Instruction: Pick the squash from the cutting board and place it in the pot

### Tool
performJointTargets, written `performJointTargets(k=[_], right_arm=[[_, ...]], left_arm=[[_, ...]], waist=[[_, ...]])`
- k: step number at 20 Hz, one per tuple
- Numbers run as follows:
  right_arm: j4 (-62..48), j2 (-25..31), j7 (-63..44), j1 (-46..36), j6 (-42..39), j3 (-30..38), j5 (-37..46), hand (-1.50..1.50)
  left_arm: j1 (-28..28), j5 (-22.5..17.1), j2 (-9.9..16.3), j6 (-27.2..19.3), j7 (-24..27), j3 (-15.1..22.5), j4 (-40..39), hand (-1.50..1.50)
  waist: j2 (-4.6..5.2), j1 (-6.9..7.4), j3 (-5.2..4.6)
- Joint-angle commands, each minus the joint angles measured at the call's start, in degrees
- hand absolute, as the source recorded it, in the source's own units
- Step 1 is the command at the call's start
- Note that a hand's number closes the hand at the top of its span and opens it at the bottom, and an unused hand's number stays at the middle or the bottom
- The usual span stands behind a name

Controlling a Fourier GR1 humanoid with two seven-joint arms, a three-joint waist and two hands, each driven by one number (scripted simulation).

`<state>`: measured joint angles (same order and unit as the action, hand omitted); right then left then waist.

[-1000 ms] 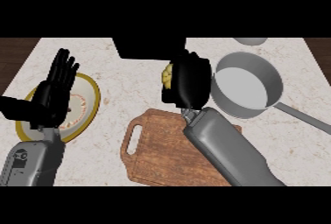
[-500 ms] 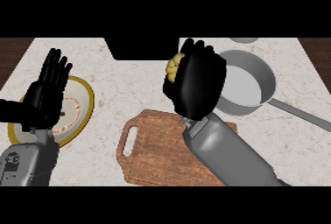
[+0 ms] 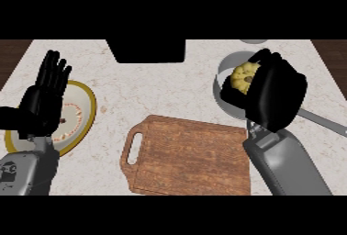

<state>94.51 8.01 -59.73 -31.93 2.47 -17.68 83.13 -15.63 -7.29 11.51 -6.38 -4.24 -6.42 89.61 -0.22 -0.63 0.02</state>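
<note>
The bench (image 3: 163,87) carries the cutting board (image 3: 193,158), bare on top, with the pot (image 3: 230,87) beyond its right end mostly hidden by the right hand (image 3: 274,94) curled around the yellow squash (image 3: 242,77), left hand (image 3: 44,98) open flat.

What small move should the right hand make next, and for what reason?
Probably lower a little and open the fingers. The right hand is curled round the squash and holds it over the pot, while the cutting board has nothing on it. So the carry looks done and only the release is left. The left hand rests open over the plate.
</note>
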Motion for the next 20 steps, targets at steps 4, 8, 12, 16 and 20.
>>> performJointTargets(k=[4,8,12,16,20], right_arm=[[7.0,6.9,8.87,12.11,5.32,8.64,-7.32,1.5],[2.17,9.68,15.67,12.71,8.04,15.39,-12.68,1.5],[-9.04,7.82,19.12,10.45,14.34,16.38,-11.01,1.5],[-13.25,11.08,24.57,10.85,13.25,21.19,-17.71,1.5],[-20.89,9.25,27.01,7.9,11.25,23.95,-25.14,1.5]], left_arm=[[1.25,-1.33,0.36,3.11,3.46,-1.3,-3.02,0.0],[0.35,0.46,-0.44,1.49,1.09,0.18,-1.05,0.0],[-2.86,0.48,-0.83,0.18,-0.94,-0.23,-1.04,0.0],[3.19,1.24,-1.95,0.71,0.86,0.85,2.06,0.0],[-4.15,1.87,-1.83,-0.79,-1.31,0.8,-1.12,0.0]], waist=[[0.21,0.32,-0.02],[0.22,0.64,-0.01],[0.28,0.8,-0.01],[0.22,0.91,-0.01],[0.38,0.77,0.03]])
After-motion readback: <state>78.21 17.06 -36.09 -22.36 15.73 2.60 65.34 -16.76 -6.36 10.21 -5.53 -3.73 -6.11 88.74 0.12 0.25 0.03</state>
